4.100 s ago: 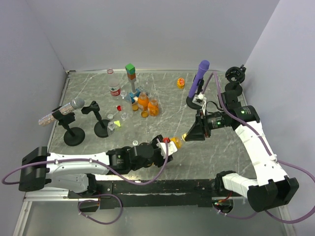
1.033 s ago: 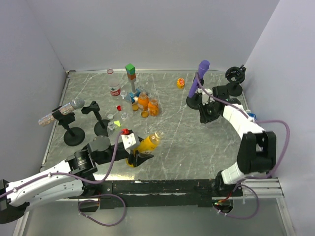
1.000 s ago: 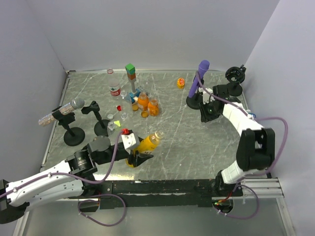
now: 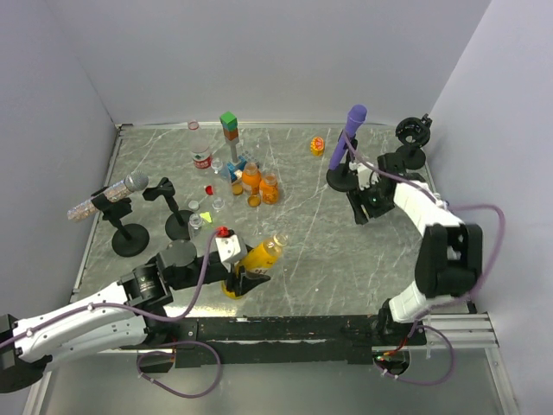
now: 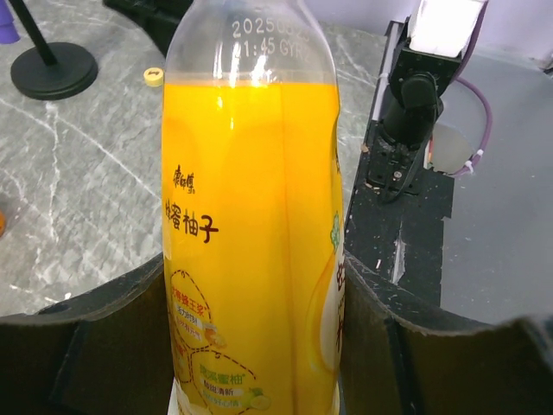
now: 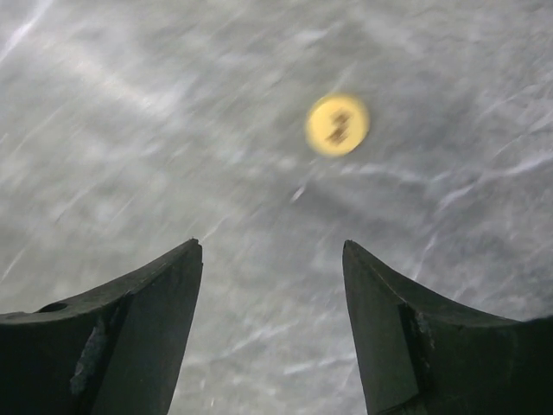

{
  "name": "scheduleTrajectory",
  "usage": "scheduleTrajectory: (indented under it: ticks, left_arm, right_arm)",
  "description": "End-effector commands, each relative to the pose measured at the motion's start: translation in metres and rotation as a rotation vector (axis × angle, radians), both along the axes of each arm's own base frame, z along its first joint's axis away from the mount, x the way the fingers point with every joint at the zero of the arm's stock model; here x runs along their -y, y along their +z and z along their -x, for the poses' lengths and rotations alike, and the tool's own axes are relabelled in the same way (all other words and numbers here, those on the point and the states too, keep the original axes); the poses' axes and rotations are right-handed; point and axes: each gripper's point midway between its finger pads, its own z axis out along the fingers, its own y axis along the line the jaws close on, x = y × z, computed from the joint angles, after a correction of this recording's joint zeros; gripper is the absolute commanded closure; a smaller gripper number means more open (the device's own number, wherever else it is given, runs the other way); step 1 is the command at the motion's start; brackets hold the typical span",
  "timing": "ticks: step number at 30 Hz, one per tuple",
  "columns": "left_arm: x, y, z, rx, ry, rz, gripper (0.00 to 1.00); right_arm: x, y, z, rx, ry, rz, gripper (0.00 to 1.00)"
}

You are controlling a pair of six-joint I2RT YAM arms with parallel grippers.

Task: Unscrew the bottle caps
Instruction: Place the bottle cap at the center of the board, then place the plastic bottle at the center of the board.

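My left gripper [image 5: 255, 298] is shut on the yellow juice bottle [image 5: 251, 216], one finger on each side of its label. In the top view the bottle [image 4: 259, 254] tilts up and to the right near the front edge, its clear neck [image 4: 278, 237] bare. A small yellow cap [image 6: 337, 124] lies flat on the table ahead of my right gripper [image 6: 272, 251], which is open with nothing between its fingers. That gripper [image 4: 361, 209] hovers at the right, beside the black stand. The cap [image 5: 154, 77] also shows in the left wrist view.
A purple microphone [image 4: 350, 130] stands on a black base [image 4: 339, 180] next to my right gripper. Several other bottles [image 4: 251, 177] cluster at the back by stacked green and orange blocks [image 4: 228, 125]. Two black stands [image 4: 130, 238] sit at the left.
My right gripper has left the bottle's neck, swung back beside the purple microphone and opened its jaws. The left arm has drawn the bottle to the left and now holds it still.
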Motion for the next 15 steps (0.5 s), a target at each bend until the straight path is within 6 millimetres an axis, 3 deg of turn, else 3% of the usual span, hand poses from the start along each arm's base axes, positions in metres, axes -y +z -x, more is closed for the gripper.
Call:
scheduleTrajectory:
  ticks: [1, 3, 7, 9, 11, 15]
  left_arm:
    - [0.012, 0.043, 0.003, 0.05, -0.046, 0.151, 0.95]
    - [0.016, 0.042, 0.004, 0.05, -0.06, 0.152, 0.95]
    - [0.028, 0.045, 0.004, 0.057, -0.094, 0.167, 0.95]
    - [0.033, 0.048, 0.002, 0.062, -0.1, 0.175, 0.95]
    - [0.04, 0.049, 0.001, 0.056, -0.111, 0.179, 0.95]
    - [0.049, 0.051, -0.001, 0.041, -0.123, 0.189, 0.95]
  right_arm:
    - [-0.021, 0.042, 0.047, 0.062, 0.216, -0.098, 0.27]
    - [-0.043, 0.067, 0.072, 0.108, 0.36, -0.19, 0.27]
    - [-0.097, 0.142, 0.131, 0.366, 0.751, -0.43, 0.25]
    - [-0.123, 0.181, 0.167, 0.537, 0.921, -0.565, 0.02]
    - [-0.144, 0.209, 0.193, 0.659, 1.043, -0.701, 0.01]
    - [-0.177, 0.244, 0.216, 0.614, 1.131, -0.859, 0.01]
